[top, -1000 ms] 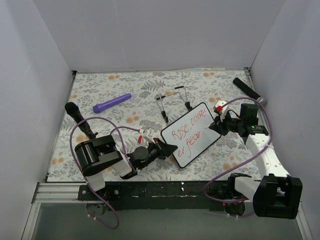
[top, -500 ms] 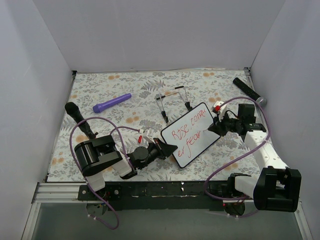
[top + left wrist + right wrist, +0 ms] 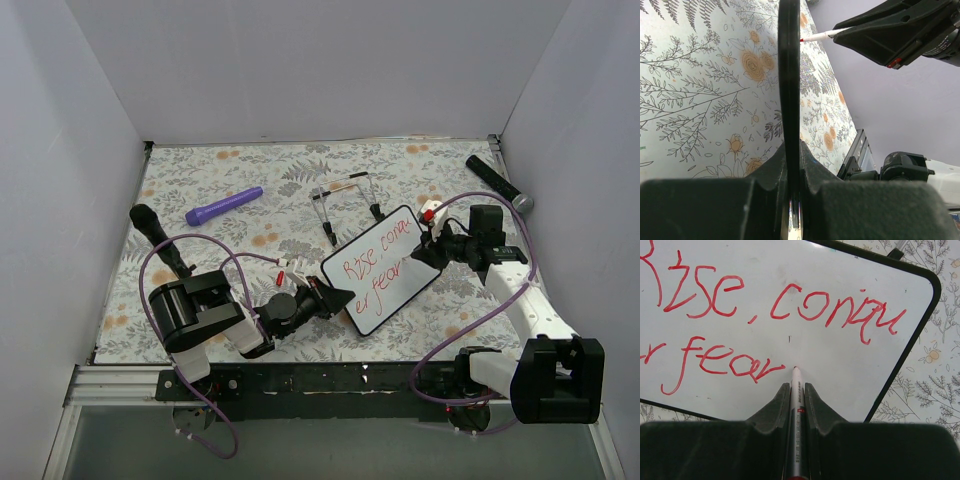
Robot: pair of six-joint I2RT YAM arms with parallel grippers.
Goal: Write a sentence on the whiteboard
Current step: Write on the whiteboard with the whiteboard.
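While left end effector (image 3: 791, 155) clamps whiteboard (image 3: 789, 75) edge-on, right end effector (image 3: 796, 388), gripping marker (image 3: 796, 377), views sentence (image 3: 770, 325).

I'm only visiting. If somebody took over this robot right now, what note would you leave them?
Left gripper: shut on the whiteboard edge, steadying it.
Right gripper: shut on the red marker, tip on the board just after "fear".
Done: the sentence reads "Rise, conqu / er fear" in red.
Left: probably finish the last word, then lift the marker away.
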